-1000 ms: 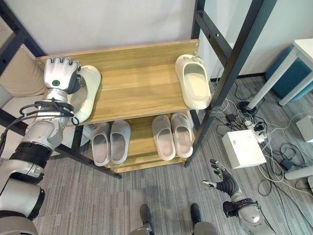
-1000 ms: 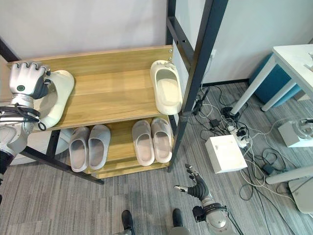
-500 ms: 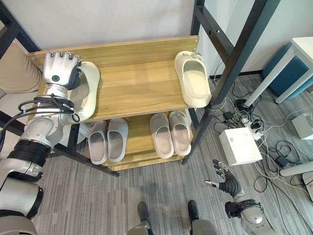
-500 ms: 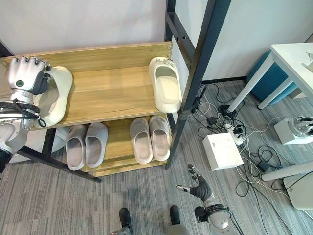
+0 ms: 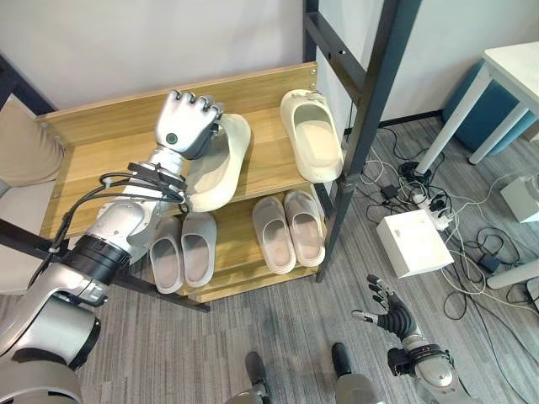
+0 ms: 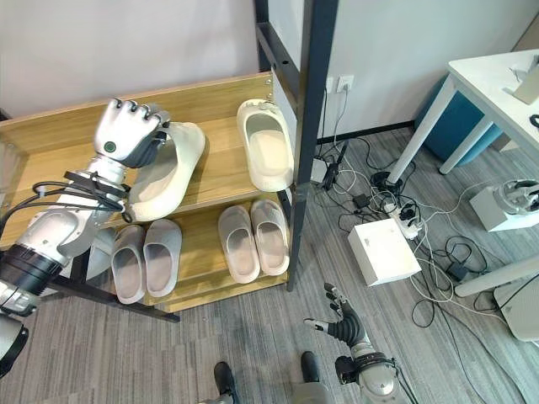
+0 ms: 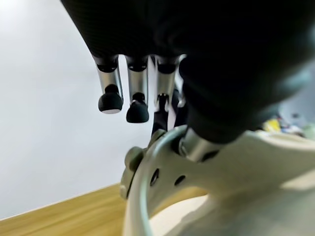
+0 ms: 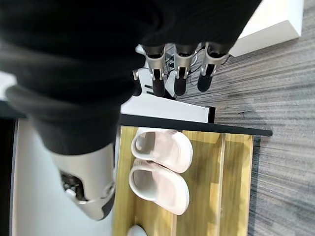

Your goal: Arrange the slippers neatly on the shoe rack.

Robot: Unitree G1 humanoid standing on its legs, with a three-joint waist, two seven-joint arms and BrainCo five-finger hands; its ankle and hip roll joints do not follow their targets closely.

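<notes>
A wooden shoe rack [image 5: 109, 139] with black metal legs fills the upper left of the head view. The robot's left hand [image 5: 187, 124] is at the upper middle of the frame, fingers and thumb curled round the toe end of a cream slipper [image 5: 217, 168] that sits on the top shelf, its heel hanging past the shelf's front edge. Its mate, a second cream slipper [image 5: 310, 145], lies at the right end of the same shelf, near the black upright post [image 5: 369, 101]. The two are apart and not parallel. To do this step well, the held slipper should likely be brought just beside its mate, turned to match its direction, and set fully on the boards before the hand lets go. Both slippers are thick, smooth moulded foam with open backs; the wrist view shows small holes and a strap stud. Two grey pairs [image 5: 237, 242] sit tidily on the lower shelf. The right hand [image 5: 386, 313] hangs at lower right above the grey floor, fingers loosely spread, holding nothing.
</notes>
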